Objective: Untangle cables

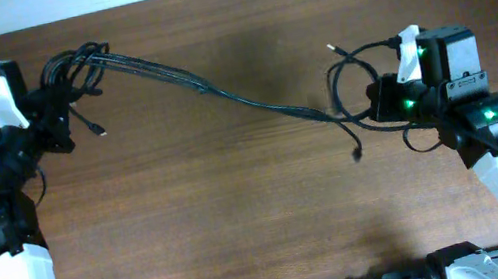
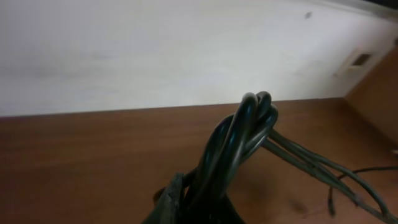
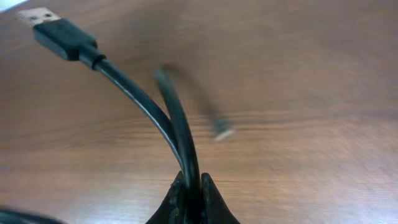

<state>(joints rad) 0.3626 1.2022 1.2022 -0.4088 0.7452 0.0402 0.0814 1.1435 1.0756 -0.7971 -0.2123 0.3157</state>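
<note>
My left hand (image 2: 186, 202) was closed on the looped bundle of cables (image 2: 239, 140). My right hand (image 3: 190, 186) pinched two of them. The stretch between my hands seemed raised above the desk (image 1: 243, 222).

Black cables (image 1: 221, 95) (stretched) across brown table (image 1: 243, 222)

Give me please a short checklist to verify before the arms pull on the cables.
1. The right gripper is shut on two cords: ok.
2. The left gripper holds the looped bundle: ok.
3. The strands between the arms are separated: not ok, they run together as one twisted line.
4. The USB plug is free of the fingers: ok.
5. The other loose end is free of knots: cannot tell.
</note>
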